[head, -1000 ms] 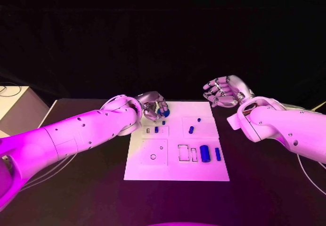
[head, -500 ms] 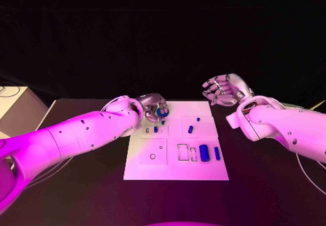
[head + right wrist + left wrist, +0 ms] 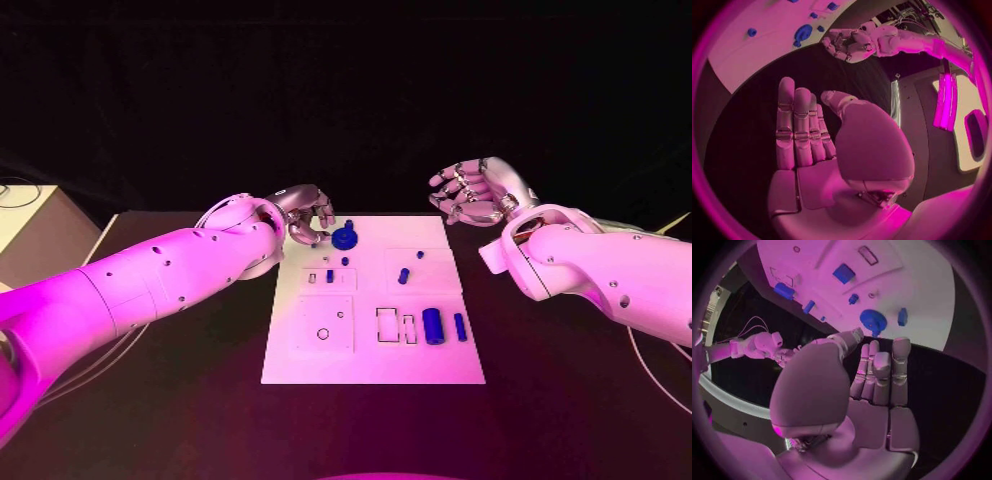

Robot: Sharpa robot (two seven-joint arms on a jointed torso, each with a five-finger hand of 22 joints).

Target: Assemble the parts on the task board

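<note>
In the head view the task board (image 3: 372, 310) lies at the middle of the black table (image 3: 577, 400), and a round blue part (image 3: 345, 238) sits on it near the 11 o'clock corner. The left hand (image 3: 303, 213) is seen just beside that part, at about its 10 o'clock, with nothing held and the fingers (image 3: 879, 370) extended side by side. The right hand (image 3: 476, 193) is raised off the board's 1 o'clock corner, fingers loosely curled, nothing gripped.

The step in hand is judged to be the seating of the round part, apparently just set down. To do it well, the part should be checked for lying flat in its recess before another piece is fetched; a light press from above is advised, not a sideways nudge. The small blue piece just left of the round part is taken to be next.

The left wrist view shows the round part (image 3: 873, 320) clear of the fingertips, a gap the head view leaves uncertain. The right wrist view shows the right hand (image 3: 817, 150) with an empty palm and straight fingers
</note>
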